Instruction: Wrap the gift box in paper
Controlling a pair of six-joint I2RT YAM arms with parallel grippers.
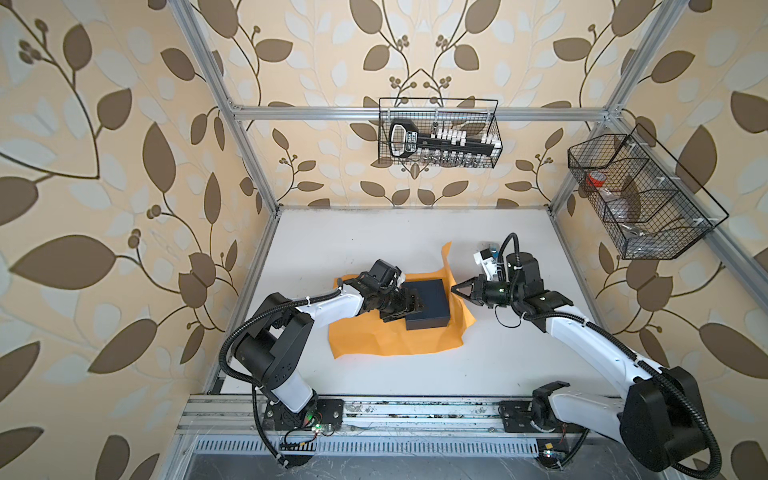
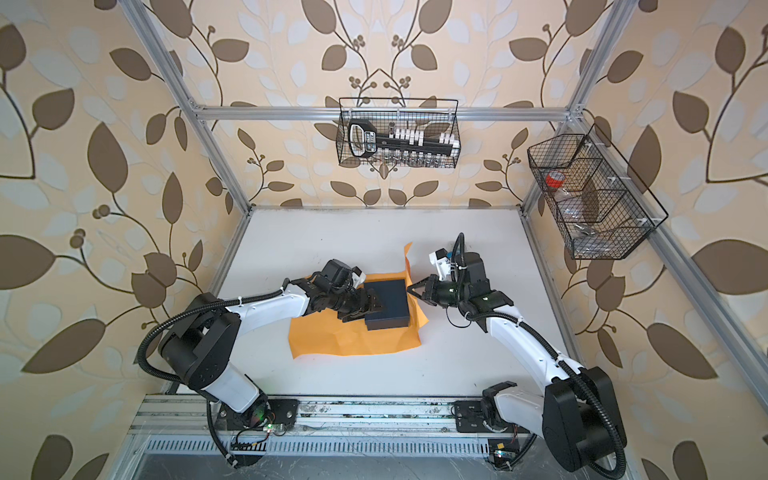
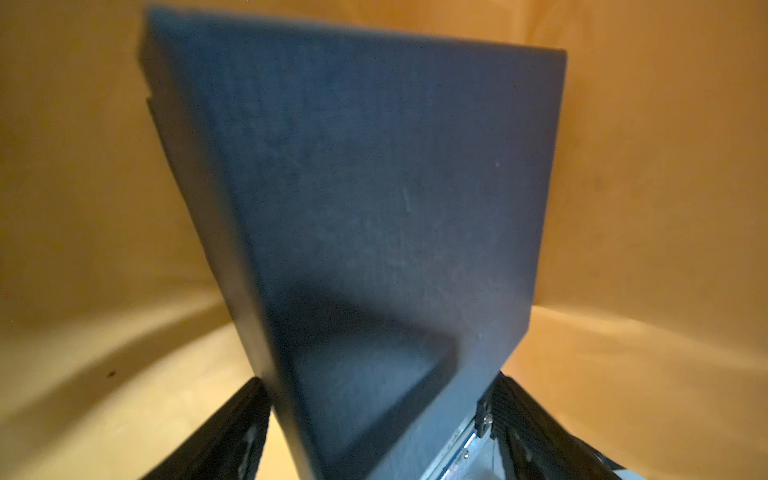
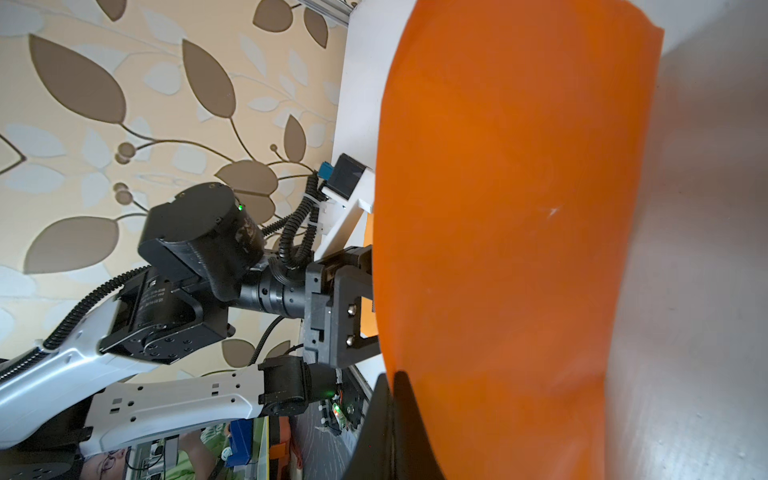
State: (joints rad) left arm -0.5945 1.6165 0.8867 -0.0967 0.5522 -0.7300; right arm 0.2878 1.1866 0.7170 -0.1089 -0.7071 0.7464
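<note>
Presently my left claw [image 1: 405, 311] stands wide at the gift box [image 1: 428, 305], with its jaws on either side of the box's left end. In the left wrist view the dark box [image 3: 395, 187] fills the space between the jaws, and I cannot tell whether either one presses on it.

The box sits about mid-bench, lid side up, on the paper [image 1: 374, 336]. It is well toward the sheet's right edge, so most of the orange lies flat to its left and toward the front edge of the bench [image 1: 353, 249].

My right claw [image 1: 454, 289] is pinched closed on the paper's right edge, just beside the box's right side. In both top views that edge is lifted off the bench, and the sheet's far right corner stands up above the box. In the right wrist view the raised paper [image 4: 498, 208] rises as a broad orange wall from my closed claw tips [image 4: 395, 382]. It hides the box from that camera, and my left arm shows beyond it.
</note>
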